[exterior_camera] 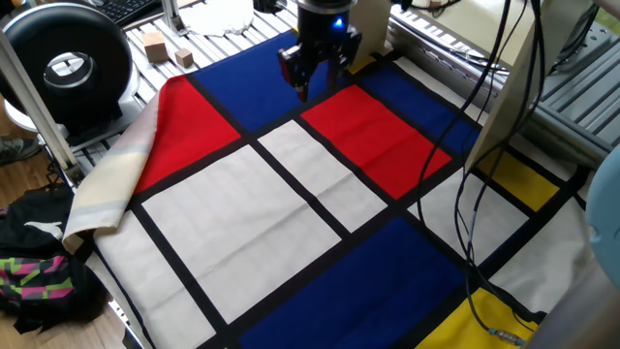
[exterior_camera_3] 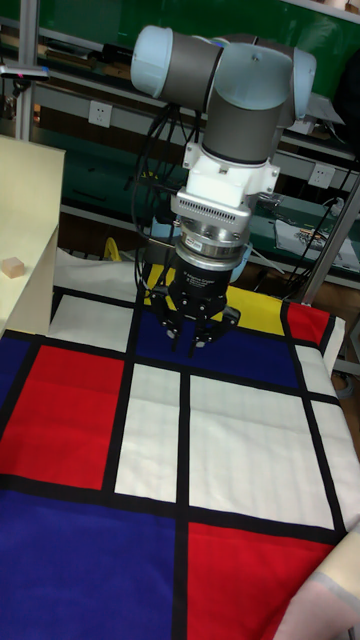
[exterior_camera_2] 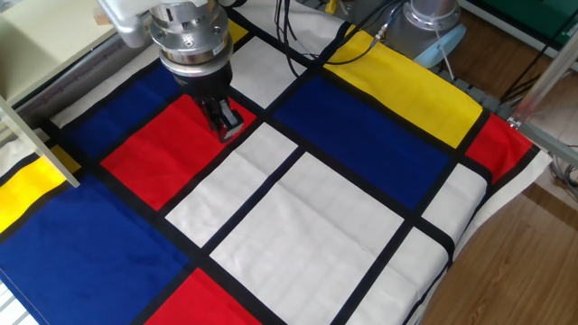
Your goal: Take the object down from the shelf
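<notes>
The object (exterior_camera_3: 12,266), a tiny tan block, sits on the board of the cream-beige shelf (exterior_camera_3: 30,215) at the left edge of the tall view. The shelf also shows as a pale upright panel (exterior_camera: 513,87) at the back right of one fixed view, and as a cream surface (exterior_camera_2: 36,36) in the corner of the other. My gripper (exterior_camera_3: 193,347) hangs well to the right of the block, high above the coloured cloth, fingers pointing down. It is open with nothing between its fingers. It hovers over the white panels of the cloth (exterior_camera_2: 224,125).
A checked cloth (exterior_camera: 291,213) of red, white, blue and yellow covers the table. Two wooden cubes (exterior_camera: 155,44) lie on the slatted table at the back left, beside a black round device (exterior_camera: 68,63). Black cables (exterior_camera: 484,145) hang on the right. A bag (exterior_camera: 39,262) lies on the floor.
</notes>
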